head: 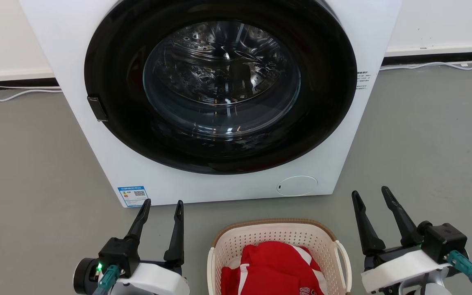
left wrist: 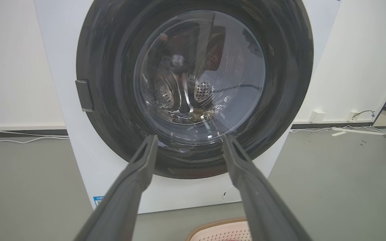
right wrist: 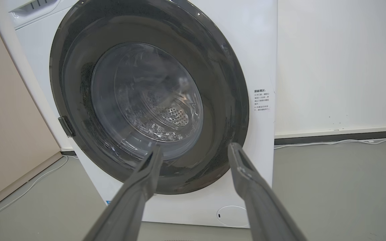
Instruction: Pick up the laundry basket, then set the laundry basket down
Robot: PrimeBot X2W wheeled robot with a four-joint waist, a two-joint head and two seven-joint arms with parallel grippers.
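left pincer [head: 162, 203]: long dark fingers [head: 177, 233], green light [head: 99, 268]
right pincer [head: 370, 191]: black block [head: 445, 239], teal plug [head: 459, 260]
wrist shells [head: 400, 268]: white

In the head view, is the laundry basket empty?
No, a red garment with white trim lies inside the laundry basket.
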